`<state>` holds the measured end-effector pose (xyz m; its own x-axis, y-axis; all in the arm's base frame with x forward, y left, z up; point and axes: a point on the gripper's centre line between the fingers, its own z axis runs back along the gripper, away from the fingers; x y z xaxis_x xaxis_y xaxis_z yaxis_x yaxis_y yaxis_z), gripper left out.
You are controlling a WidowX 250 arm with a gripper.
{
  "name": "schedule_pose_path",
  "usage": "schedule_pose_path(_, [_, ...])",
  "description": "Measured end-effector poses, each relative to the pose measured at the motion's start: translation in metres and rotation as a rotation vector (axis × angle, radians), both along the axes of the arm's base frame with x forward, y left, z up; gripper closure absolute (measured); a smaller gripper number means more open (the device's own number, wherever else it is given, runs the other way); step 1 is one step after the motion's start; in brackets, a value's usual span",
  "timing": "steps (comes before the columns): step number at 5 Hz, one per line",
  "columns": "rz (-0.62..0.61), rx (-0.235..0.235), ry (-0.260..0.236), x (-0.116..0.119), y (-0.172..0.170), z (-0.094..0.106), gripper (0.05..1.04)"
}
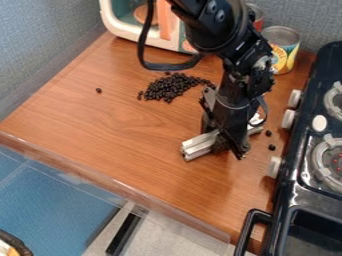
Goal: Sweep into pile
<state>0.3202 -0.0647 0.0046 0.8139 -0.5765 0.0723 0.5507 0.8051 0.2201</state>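
Gripping a silvery bar (198, 145), the hand (228, 145) hangs near black beans (168, 88).

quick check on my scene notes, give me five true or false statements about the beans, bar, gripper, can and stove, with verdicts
1. The gripper holds the bar. True.
2. Every bean lies in the pile. False: one bean lies off to its left in the picture, and two beans lie near the stove.
3. The bar touches the pile. False: they are apart.
4. The can is open-side down on the stove. False: it stands on the counter.
5. The stove is at the picture's right. True.
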Motion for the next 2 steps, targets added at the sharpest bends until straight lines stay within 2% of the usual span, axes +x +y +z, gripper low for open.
schedule_pose_path(2, [0.092, -0.024, -0.006, 0.0171, 0.0063, 0.0018, 0.690])
